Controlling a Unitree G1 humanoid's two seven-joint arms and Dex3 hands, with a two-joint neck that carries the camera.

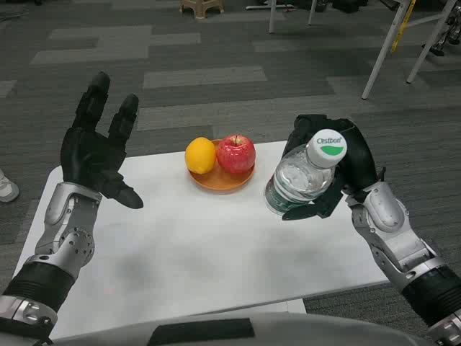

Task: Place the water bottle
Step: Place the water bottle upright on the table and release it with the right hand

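A clear water bottle [302,180] with a white cap and green label is tilted toward the camera on the right side of the white table [202,252]. My right hand [344,169] grips it from behind and the side, fingers wrapped around its body. Whether the bottle's base touches the table I cannot tell. My left hand [97,148] is raised above the table's left side, fingers spread, holding nothing.
An orange plate [220,180] at the table's far middle carries a yellow lemon [200,156] and a red apple [236,153], just left of the bottle. White table legs and stands [403,43] sit on the grey carpet beyond. A shoe [6,189] shows at the left edge.
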